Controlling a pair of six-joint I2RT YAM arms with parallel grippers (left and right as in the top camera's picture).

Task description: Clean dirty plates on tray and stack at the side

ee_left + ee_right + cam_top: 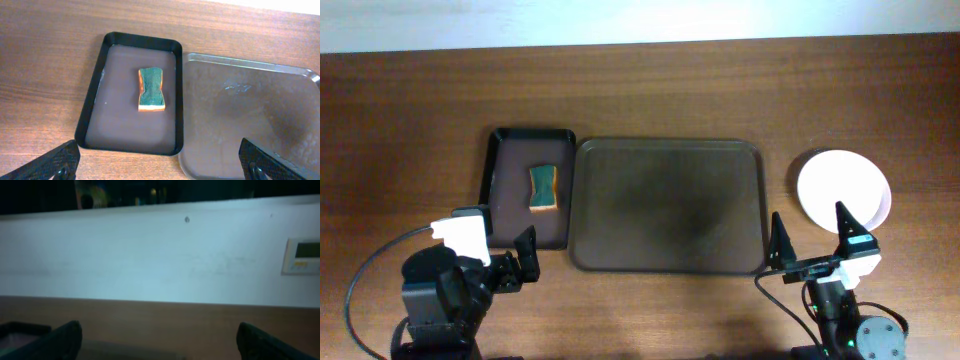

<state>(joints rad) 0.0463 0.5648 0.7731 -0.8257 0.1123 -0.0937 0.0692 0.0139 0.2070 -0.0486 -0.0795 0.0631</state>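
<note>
Reading the overhead view, I take the tray (665,150) as my landmark. It lies flat on the table (410,110) with its long side across the view, and its bare floor shows darker patches.

The plates (844,188) sit on the table just off the tray's right short edge, apart from its rim. I see one round white outline with a pinkish tint along its right side. I cannot tell how many plates it holds.

The black tray (505,190) lies along the tray's left short edge, close beside it. The sponge (543,189) rests inside the black tray near its middle, green face up.

The left gripper (161,166) hangs near the tray's front left corner, just in front of the black tray. Its fingers (55,162) sit at the two lower corners of the left wrist view. They are spread wide and grip nothing.

The right gripper (810,238) hangs off the tray's front right corner, in front of the plates. In the overhead view one finger stands beside that corner and the other overlaps the plates' front edge; I cannot tell whether it touches them. In the right wrist view both fingertips sit far apart at the lower corners, so this gripper too is spread and unloaded. That view is dim and blurred, showing the table and a pale wall (160,260) beyond the tray's far side.
</note>
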